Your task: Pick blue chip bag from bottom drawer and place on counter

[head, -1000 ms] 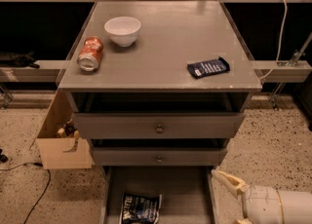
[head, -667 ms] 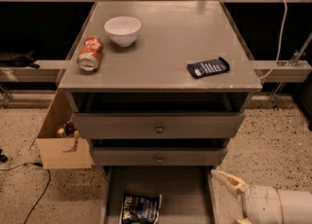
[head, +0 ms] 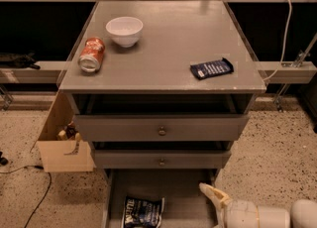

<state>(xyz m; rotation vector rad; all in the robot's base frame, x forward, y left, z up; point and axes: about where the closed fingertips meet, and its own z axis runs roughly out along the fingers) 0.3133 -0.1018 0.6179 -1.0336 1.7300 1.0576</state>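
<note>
While the hand (head: 214, 199) hangs by the bottom drawer (head: 181, 188), the blue chip bag (head: 142, 212) lies to its left. The hand is open; next, reach left.

We see the counter (head: 168, 48) on top of the cabinet. On it, a bowl (head: 124, 30) stands at the back left. A can (head: 92, 53) lies on its side just in front of the bowl, a little more to the left. A flat packet (head: 212, 68) lies near the front right edge, well apart from both. Below the counter is the top drawer (head: 198, 129), under it the middle drawer (head: 129, 159), and lowest the bottom drawer (head: 183, 192), pulled out towards us. In it the chip bag (head: 142, 212) lies at the near end, left of the middle. The gripper (head: 212, 196) is by the right side of this drawer, right of the bag and apart from it. A box (head: 64, 155) stands on the floor left of the cabinet.
</note>
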